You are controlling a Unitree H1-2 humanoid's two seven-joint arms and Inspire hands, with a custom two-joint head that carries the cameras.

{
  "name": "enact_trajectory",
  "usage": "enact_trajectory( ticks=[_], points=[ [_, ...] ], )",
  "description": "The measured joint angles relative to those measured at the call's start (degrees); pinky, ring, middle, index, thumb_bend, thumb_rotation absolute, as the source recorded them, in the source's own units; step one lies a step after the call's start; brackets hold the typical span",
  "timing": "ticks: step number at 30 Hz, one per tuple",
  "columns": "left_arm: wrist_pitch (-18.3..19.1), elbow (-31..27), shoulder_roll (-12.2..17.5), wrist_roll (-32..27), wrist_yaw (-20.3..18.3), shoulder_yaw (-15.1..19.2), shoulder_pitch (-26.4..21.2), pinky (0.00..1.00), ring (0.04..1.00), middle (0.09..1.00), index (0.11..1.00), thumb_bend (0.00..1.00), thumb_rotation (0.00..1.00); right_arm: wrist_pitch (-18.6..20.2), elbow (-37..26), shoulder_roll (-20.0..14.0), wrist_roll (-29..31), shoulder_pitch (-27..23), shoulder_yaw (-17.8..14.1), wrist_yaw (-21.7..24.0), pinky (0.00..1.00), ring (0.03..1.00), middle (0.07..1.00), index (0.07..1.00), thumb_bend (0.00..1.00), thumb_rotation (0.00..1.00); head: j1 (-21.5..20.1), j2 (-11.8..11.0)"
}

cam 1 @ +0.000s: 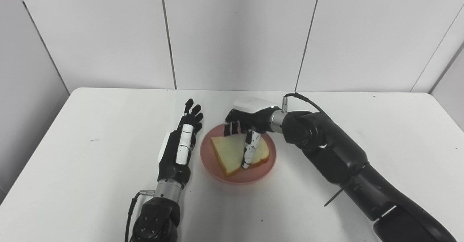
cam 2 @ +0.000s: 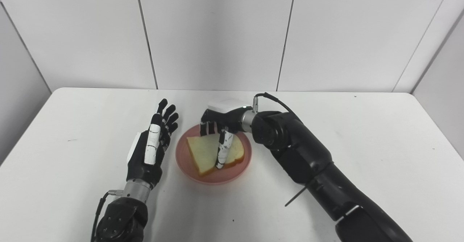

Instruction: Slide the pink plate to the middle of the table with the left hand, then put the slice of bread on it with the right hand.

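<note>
Bread (cam 1: 235,151) is laid on the pink plate (cam 1: 232,178), pinched by the right hand (cam 1: 246,126) for placement; the left hand (cam 1: 181,144) is spread beside it.

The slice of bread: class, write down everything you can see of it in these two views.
The slice of bread is pale with a golden-brown crust, one end rounded and one corner pointed. It lies flat inside the pink plate, near the middle of the white table. The right robot hand reaches over it from behind, one finger lying across its top, the others curled at its far edge. Whether they grip it is unclear.
</note>
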Motion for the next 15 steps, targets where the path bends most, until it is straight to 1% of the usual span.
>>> enact_trajectory(
  ticks=[1, 2, 4, 5, 6, 7, 9, 10, 13, 14, 15],
  points=[
    [0.01, 0.00, 0.00, 0.00, 0.03, 0.00, 0.00, 0.96, 0.961, 0.969, 0.980, 0.84, 0.96, 0.01, -0.72, -0.16, -0.37, -0.01, -0.01, 0.31, 0.70, 0.793, 0.832, 0.874, 0.83, 0.28, -0.09, -0.09],
    [0.01, -0.05, -0.01, 0.01, 0.08, 0.00, 0.00, 0.96, 0.961, 0.968, 0.980, 0.84, 0.96, 0.01, -1.59, -0.40, -1.00, -0.01, -0.02, 0.40, 0.70, 0.798, 0.835, 0.878, 0.83, 0.28, -0.09, -0.09],
    [0.02, -0.07, 0.00, 0.38, 0.20, 0.01, 0.00, 0.95, 0.957, 0.966, 0.977, 0.84, 0.96, 0.02, -2.27, -0.77, -1.57, -0.01, -0.34, 0.43, 0.73, 0.842, 0.870, 0.905, 0.86, 0.31, -0.18, -0.09],
    [0.01, -0.07, 0.00, 0.40, 0.20, 0.00, 0.00, 0.96, 0.961, 0.969, 0.980, 0.84, 0.96, 0.08, -2.38, -0.91, -1.68, -0.01, -0.63, 0.44, 0.74, 0.885, 0.926, 0.934, 0.88, 0.34, -0.18, -0.09],
    [0.01, -0.06, 0.00, 0.39, 0.18, 0.00, 0.00, 0.96, 0.962, 0.970, 0.980, 0.84, 0.96, 0.23, -2.56, -1.04, -1.74, -0.01, -0.94, 0.53, 0.75, 0.900, 0.944, 0.944, 0.88, 0.34, -0.18, -0.09],
    [0.02, -0.06, 0.01, 0.37, 0.12, 0.01, 0.00, 0.96, 0.961, 0.969, 0.978, 0.85, 0.96, 0.45, -2.91, -1.20, -1.80, -0.01, -1.37, 0.97, 0.76, 0.921, 0.973, 0.961, 0.90, 0.34, -0.18, -0.09],
    [0.02, -0.07, 0.01, 0.34, 0.09, 0.07, 0.00, 0.96, 0.959, 0.967, 0.977, 0.85, 0.95, 1.47, -4.19, -1.50, -2.04, -0.01, -1.74, 1.73, 0.76, 0.941, 0.993, 0.982, 0.92, 0.32, -0.35, -0.09],
    [0.02, -0.07, 0.02, 0.32, 0.09, 0.11, 0.00, 0.97, 0.960, 0.967, 0.977, 0.84, 0.95, 2.00, -4.84, -1.56, -2.16, -0.01, -1.91, 1.89, 0.78, 0.955, 0.998, 0.993, 0.95, 0.31, -0.44, -0.09],
    [0.02, -0.07, 0.05, 0.27, -0.05, 0.13, 0.00, 0.97, 0.960, 0.968, 0.977, 0.84, 0.95, 3.72, -7.37, -1.59, -2.95, -0.01, -2.29, 2.73, 0.79, 0.963, 1.000, 0.999, 0.97, 0.30, -0.53, -0.09],
    [0.02, -0.07, 0.07, 0.27, -0.06, 0.13, 0.00, 0.97, 0.960, 0.967, 0.975, 0.84, 0.95, 4.12, -8.02, -1.57, -3.02, -0.01, -2.37, 3.01, 0.85, 0.968, 1.000, 0.994, 0.99, 0.28, -0.53, -0.09],
    [0.02, -0.07, 0.13, 0.27, -0.09, 0.13, 0.00, 0.97, 0.960, 0.967, 0.974, 0.84, 0.95, 4.17, -8.58, -1.56, -2.94, -0.02, -2.67, 3.38, 0.88, 0.969, 1.000, 0.993, 0.99, 0.28, -0.70, -0.18]
  ],
)
